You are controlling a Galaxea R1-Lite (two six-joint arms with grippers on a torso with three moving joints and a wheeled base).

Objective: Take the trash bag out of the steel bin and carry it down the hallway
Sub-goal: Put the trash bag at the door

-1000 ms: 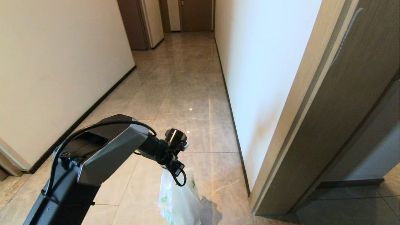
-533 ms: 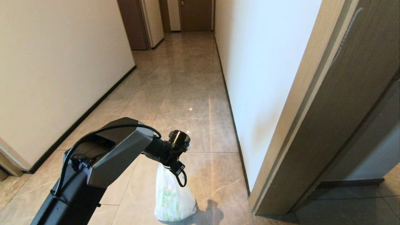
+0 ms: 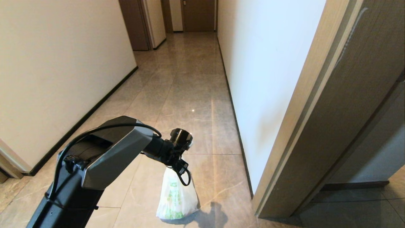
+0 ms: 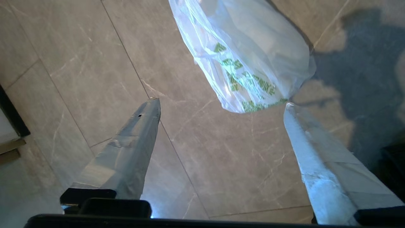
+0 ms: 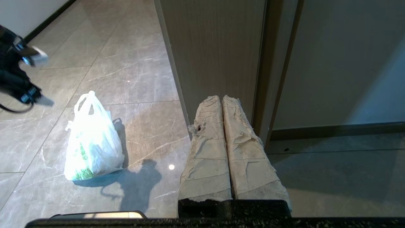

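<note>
Standing free in right wrist view, trash bag (image 5: pixel 91 142); left claw (image 4: pixel 221 104) spread.

Camera arrangement: three views around the trash bag (image 3: pixel 177 198).

The head view looks forward and down along the hallway (image 3: pixel 186 79), the bag near its lower edge. The left wrist view faces steeply down, close above the bag (image 4: pixel 250 60). The right wrist view looks from low beside a door (image 5: pixel 215 47), farther off; all three share the bag (image 5: pixel 91 142).
</note>
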